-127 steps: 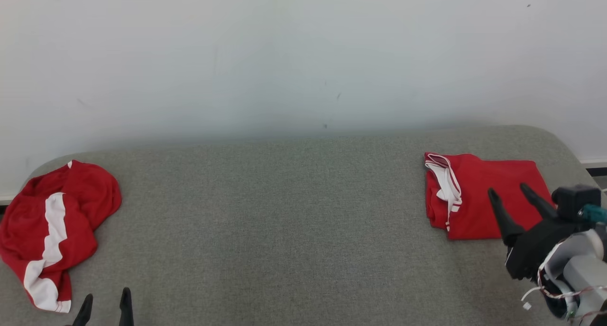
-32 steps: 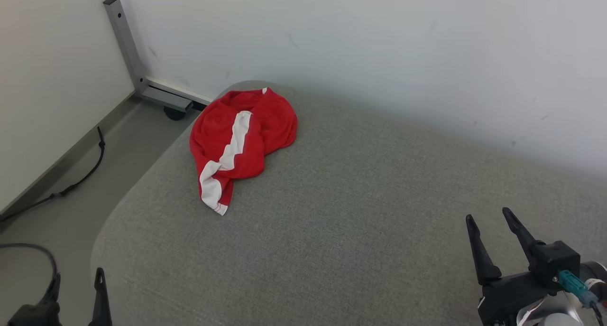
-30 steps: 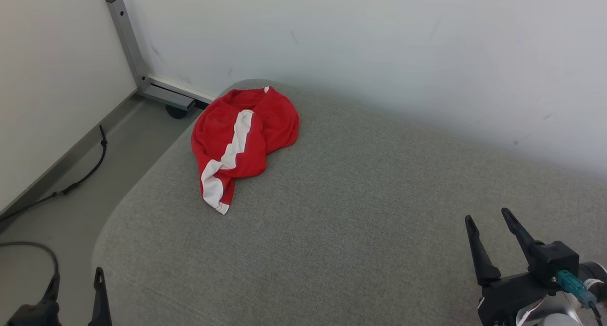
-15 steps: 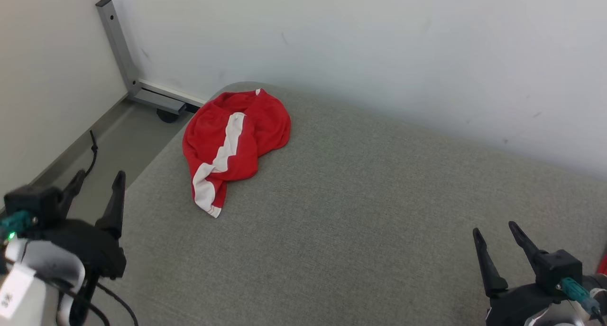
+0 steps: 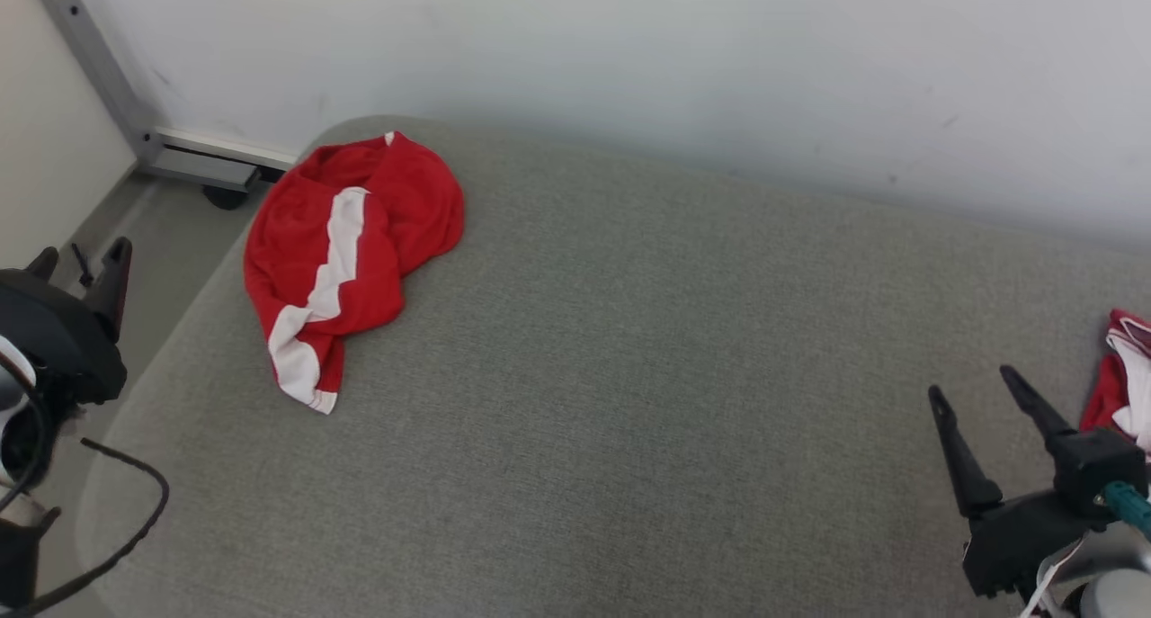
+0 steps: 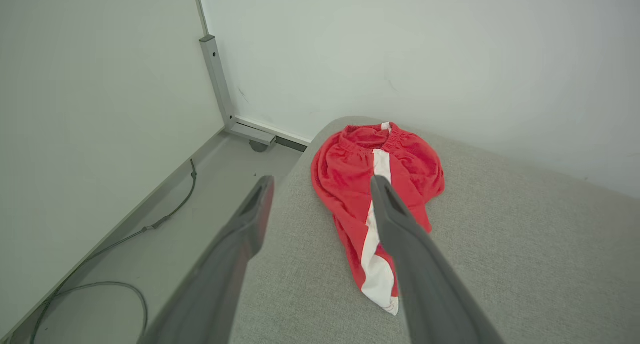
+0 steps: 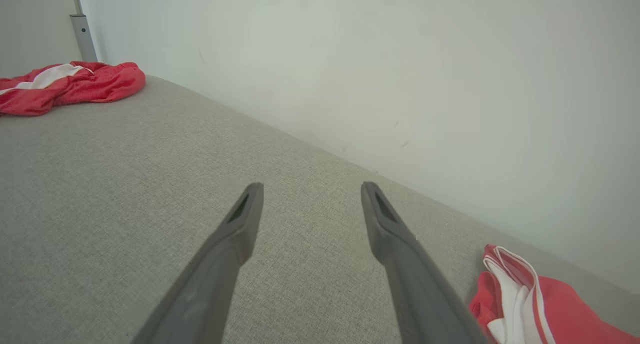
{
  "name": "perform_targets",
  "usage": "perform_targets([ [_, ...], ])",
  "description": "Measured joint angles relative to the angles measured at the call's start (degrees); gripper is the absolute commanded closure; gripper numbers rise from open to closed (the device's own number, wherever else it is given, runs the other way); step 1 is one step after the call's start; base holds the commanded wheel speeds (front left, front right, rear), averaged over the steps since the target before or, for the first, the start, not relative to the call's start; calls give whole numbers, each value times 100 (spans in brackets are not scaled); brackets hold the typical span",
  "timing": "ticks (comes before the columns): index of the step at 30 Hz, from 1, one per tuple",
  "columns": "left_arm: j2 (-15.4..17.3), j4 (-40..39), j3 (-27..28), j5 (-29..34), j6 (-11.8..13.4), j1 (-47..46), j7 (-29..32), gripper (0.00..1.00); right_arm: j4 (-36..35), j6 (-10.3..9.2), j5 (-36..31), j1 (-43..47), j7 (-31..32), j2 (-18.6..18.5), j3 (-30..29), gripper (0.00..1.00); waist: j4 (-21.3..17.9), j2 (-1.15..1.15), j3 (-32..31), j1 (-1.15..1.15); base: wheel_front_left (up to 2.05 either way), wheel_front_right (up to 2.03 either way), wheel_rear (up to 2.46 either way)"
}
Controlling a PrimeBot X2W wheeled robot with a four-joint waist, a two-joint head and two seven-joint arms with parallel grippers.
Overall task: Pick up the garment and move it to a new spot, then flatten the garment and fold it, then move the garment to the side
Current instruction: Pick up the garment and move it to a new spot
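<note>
The crumpled red garment (image 5: 346, 240) is seen at the far-left corner of the grey cushion (image 5: 629, 402). The left gripper (image 5: 81, 254) — spread wide, empty — has been raised beside it, so pick-up is judged imminent; the right gripper (image 5: 971, 381) is held wide too.

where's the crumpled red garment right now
In the head view the crumpled red garment lies at the far left corner of the grey upholstered surface, close to the wall, ahead of the left gripper.
</note>
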State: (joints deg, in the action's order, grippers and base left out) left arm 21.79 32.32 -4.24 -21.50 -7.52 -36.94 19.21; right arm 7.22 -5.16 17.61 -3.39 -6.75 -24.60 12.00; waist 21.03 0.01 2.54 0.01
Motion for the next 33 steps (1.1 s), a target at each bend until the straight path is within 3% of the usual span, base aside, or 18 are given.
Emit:
perform_targets([
  [14,543,747,-708,-883,-4,-1083,797,0,-608,-20,-66,-531,411,-509,-344,0,-759,0,1109,1,0,0,0],
  [33,474,2159,-1024,-976,-5,-1646,2248,0,-996,-47,-65,-661,697,-720,-614,0,-1203,1,2013,0,0,0,0],
])
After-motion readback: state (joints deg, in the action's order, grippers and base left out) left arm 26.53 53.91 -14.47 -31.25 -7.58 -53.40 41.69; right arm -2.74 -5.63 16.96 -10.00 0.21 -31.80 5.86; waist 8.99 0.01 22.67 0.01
